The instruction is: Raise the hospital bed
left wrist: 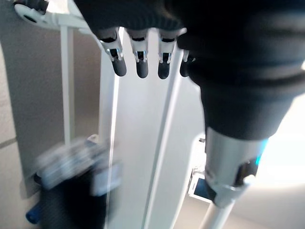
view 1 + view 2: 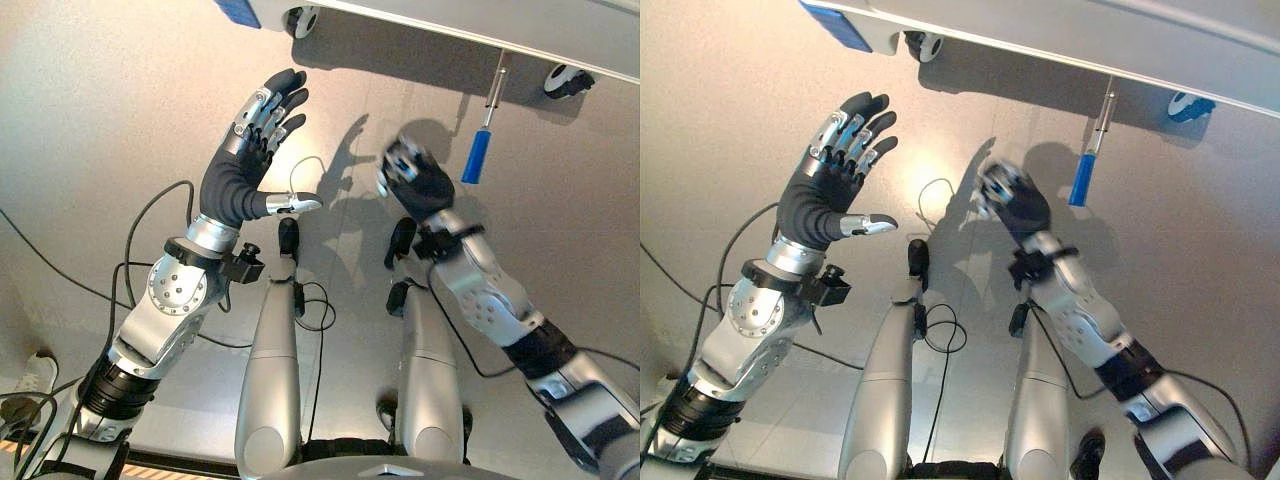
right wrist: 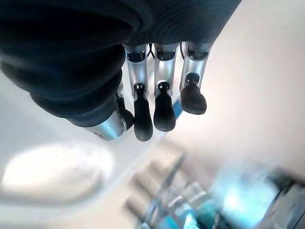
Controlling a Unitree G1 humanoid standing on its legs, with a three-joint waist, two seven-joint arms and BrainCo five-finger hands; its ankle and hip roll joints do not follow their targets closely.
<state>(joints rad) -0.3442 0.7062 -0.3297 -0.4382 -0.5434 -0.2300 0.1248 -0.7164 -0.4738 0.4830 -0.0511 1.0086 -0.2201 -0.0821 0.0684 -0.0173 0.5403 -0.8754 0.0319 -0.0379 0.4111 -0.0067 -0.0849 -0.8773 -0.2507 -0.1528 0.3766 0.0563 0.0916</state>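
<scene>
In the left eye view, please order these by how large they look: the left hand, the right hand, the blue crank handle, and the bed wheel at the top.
1. left hand, open and spread
2. right hand, blurred, so its shape is unsure
3. blue crank handle
4. bed wheel, partly cut off; close in size to the handle, so this order is unsure

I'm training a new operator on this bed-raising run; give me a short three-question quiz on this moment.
1. True or false: the right hand grips the blue-handled metal crank.
2. The left hand is: A open, B shut on the crank, C shut and holding nothing.
3. What does the crank hang from?

Key: 1 false, it is near the crank but apart from it; 2 A; 3 the white hospital bed frame.
</scene>
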